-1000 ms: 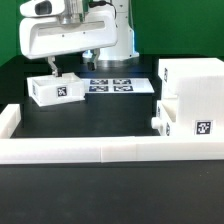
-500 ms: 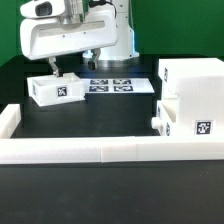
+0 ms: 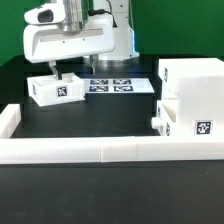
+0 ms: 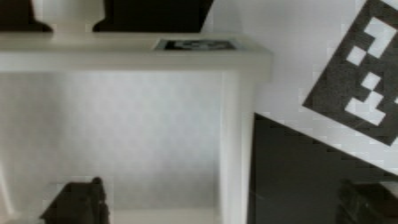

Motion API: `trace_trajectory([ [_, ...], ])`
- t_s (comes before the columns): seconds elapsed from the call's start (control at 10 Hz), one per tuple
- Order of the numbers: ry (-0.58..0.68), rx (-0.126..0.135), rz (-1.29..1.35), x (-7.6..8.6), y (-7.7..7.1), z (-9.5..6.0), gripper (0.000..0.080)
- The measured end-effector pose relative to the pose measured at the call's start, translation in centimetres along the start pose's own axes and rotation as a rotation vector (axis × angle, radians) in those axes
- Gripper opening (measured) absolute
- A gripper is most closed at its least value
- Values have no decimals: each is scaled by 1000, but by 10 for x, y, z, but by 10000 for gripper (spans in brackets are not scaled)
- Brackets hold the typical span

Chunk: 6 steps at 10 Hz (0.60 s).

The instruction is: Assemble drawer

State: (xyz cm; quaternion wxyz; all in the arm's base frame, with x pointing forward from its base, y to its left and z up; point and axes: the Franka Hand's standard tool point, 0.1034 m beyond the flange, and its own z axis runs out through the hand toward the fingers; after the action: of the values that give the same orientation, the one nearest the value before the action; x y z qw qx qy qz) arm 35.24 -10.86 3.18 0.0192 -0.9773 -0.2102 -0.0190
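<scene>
White Panda arm's two-finger gripper hung right over the small shallow white plastic tray, which sat on the black table toward the exterior view's left, tag on its facing side. Jaws were spread, pinching nothing. In the wrist view one dark fingertip sat low over the tray's white hollow, apart from the tray's side wall; the other finger was lost against the dark table, so whether anything touched the tray could not be told. The wrist view also showed the tray's knob at its far end and a small tag on its rim. The thin flat white marker board lay just beside that tray, toward the exterior view's right. The large white cube-like plastic housing stood at the exterior view's right, well apart from the gripper. The second shallow white knobbed tray sat against the housing's front, knob pointing to the exterior view's left, tag on its near face. The low white wall of blocks ran along the front and up the left side.
</scene>
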Motion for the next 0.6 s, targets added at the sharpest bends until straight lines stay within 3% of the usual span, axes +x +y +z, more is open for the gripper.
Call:
trace_trajectory([
  [0.3, 2, 7, 3, -10, -4, 22, 649],
  [0.6, -1, 8, 8, -15, -2, 26, 623],
])
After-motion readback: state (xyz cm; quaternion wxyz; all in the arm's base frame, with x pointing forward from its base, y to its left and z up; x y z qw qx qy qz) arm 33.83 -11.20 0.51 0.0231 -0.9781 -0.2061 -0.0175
